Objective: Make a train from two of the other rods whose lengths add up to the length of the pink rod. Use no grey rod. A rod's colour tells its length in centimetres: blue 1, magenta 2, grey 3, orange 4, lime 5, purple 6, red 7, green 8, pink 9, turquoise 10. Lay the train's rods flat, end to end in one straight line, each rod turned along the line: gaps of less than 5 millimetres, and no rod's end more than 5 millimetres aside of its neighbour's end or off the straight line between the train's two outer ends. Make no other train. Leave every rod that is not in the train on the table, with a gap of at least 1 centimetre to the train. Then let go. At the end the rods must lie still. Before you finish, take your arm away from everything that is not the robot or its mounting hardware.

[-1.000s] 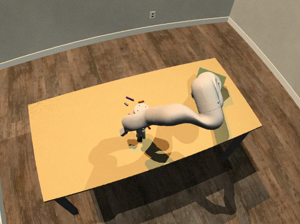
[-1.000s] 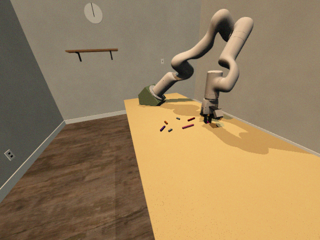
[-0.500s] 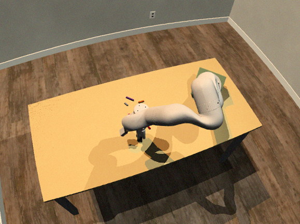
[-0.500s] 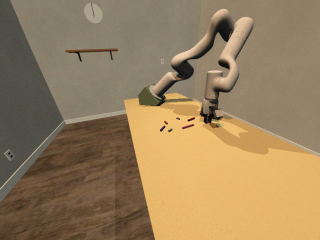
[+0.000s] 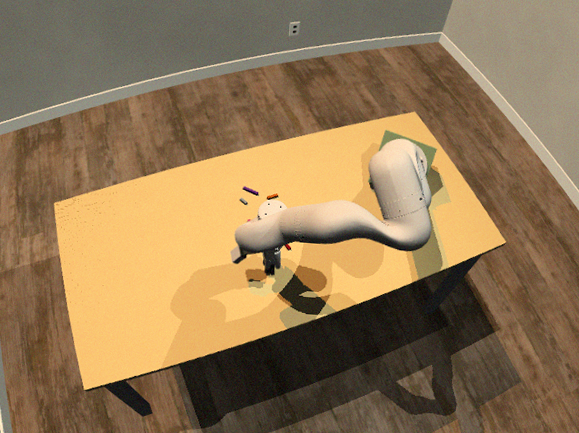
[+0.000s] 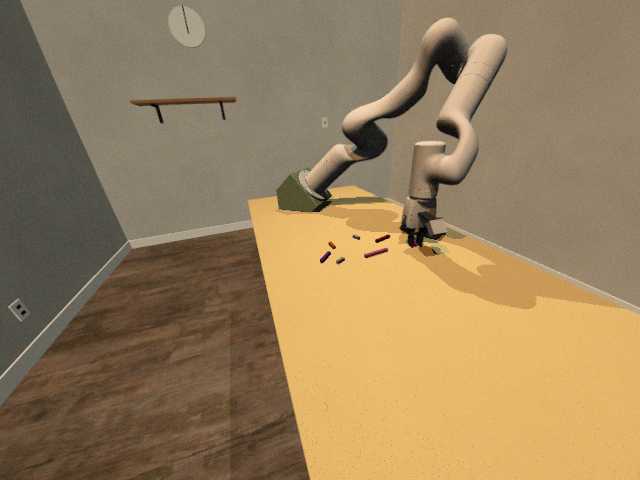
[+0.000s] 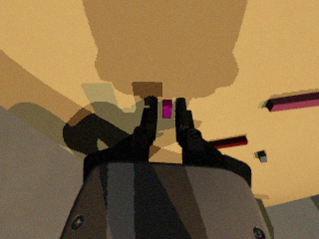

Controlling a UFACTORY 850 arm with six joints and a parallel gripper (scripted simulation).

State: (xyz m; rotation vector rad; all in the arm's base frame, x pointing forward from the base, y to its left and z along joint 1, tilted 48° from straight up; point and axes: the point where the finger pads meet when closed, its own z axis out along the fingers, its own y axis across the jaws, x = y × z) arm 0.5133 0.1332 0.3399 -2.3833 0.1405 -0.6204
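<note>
Exterior view: seven rods on or just over the table point(image 5: 144, 275) point(image 6: 439, 387) — one magenta, one red, one pink, one purple, one orange, two grey. Gripper point(image 5: 270, 270) point(image 6: 415, 244) point(image 7: 166, 107) at right; jaws partly spread around the magenta rod point(image 6: 415, 243) point(image 7: 166, 109), slivers of space on both sides, not pinching. Whether that rod touches the tabletop, cannot tell.

Left of it: red rod point(image 5: 288, 247) point(image 6: 382, 238) point(image 7: 231, 142), farther; pink rod point(image 5: 249, 219) point(image 6: 375, 253) point(image 7: 294, 103), nearer. Red and magenta lie apart — train unmade. Farther left, orange rod point(image 5: 272, 196) point(image 6: 331, 244), purple rod point(image 5: 250, 190) point(image 6: 325, 257), near grey rod point(image 5: 243, 201) point(image 6: 340, 260); far grey rod point(image 6: 356, 236) point(image 7: 262, 156) behind. From above, the arm point(image 5: 330, 222) point(image 6: 403, 98) hides most of the pink rod.
</note>
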